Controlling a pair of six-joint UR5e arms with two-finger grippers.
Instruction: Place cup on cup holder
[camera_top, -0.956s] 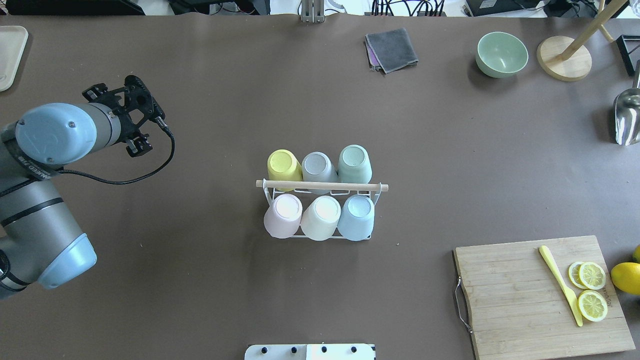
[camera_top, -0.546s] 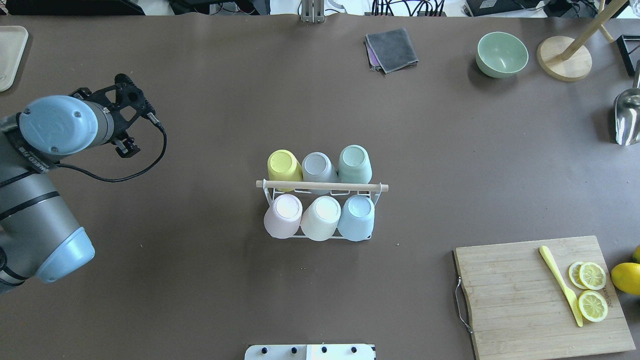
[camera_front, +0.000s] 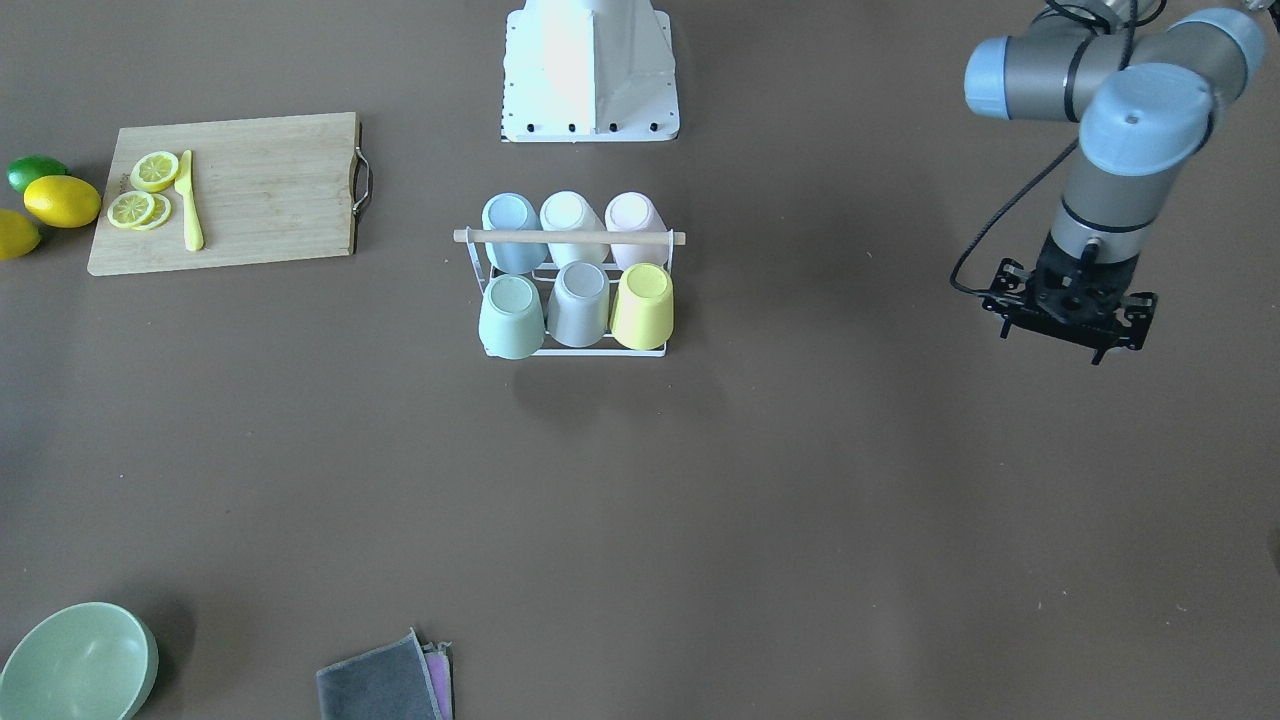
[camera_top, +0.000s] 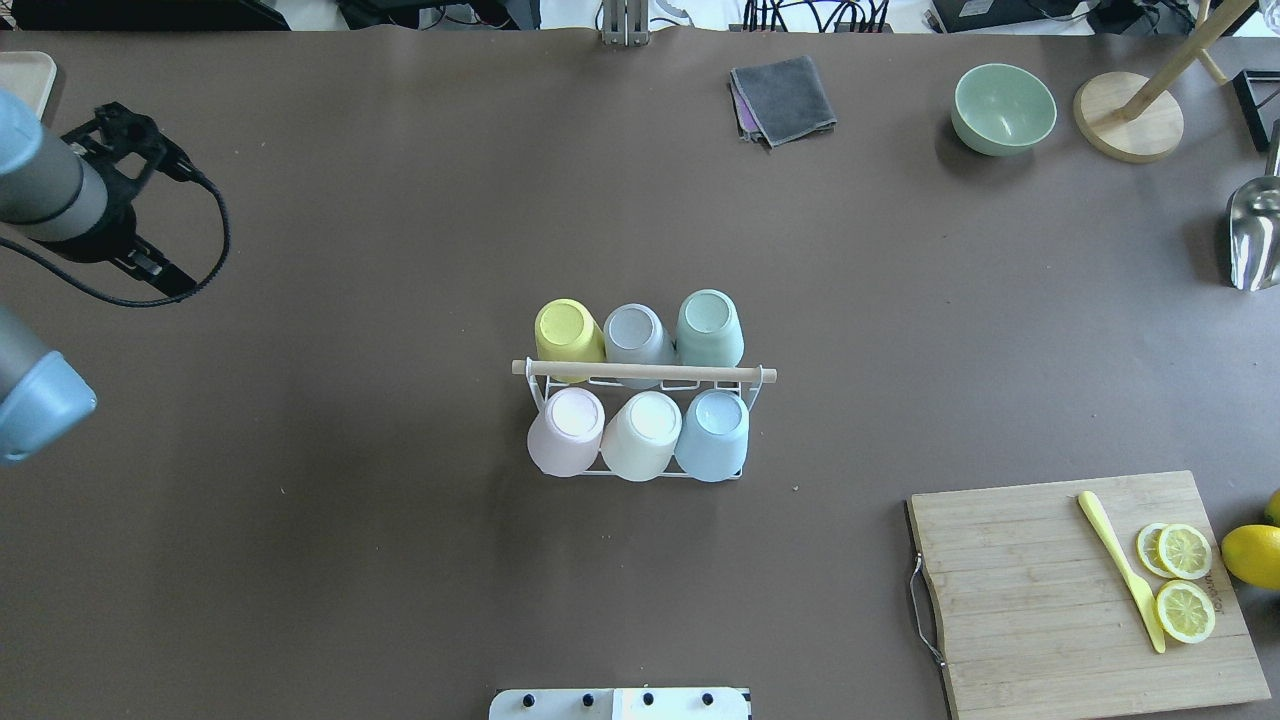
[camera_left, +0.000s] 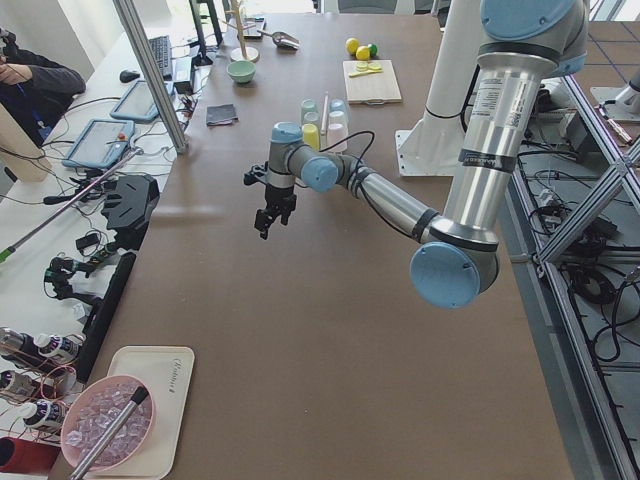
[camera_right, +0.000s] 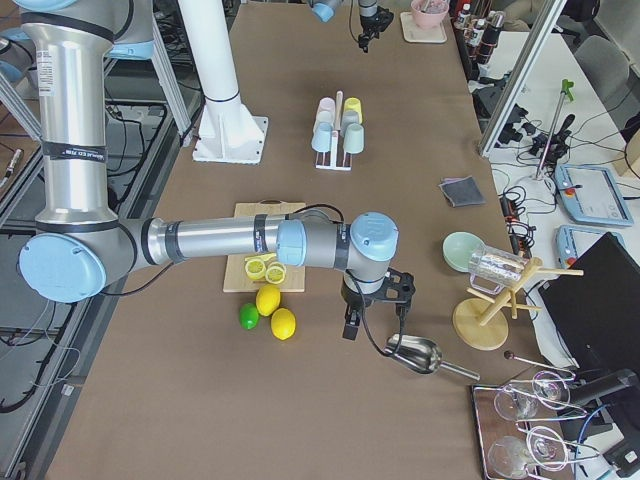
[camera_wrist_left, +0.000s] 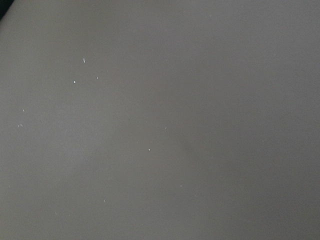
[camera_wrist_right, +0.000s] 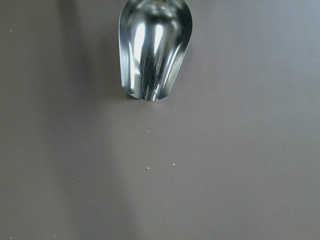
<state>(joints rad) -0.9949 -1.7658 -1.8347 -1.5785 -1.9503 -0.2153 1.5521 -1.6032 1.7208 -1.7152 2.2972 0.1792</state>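
Cup holder (camera_top: 640, 371) prongs hidden under cups (camera_top: 640, 435); left end effector (camera_left: 264, 224) open and empty.

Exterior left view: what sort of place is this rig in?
Probably a robotics lab staged with kitchen props: an operator beside tablets, aluminium framing, and a cutting board with lemons on the table.

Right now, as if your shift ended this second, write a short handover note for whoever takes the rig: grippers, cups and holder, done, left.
Left gripper: hovers over bare table towards its end on the robot's left, no cup in it; open.
Right gripper: above the table beside the metal scoop; open.
Cup holder: mid-table, six cups upside down on it, three per row.
Done: every place looks filled; no loose cup in view.
Left: probably nothing; perhaps check the cups sit firmly.
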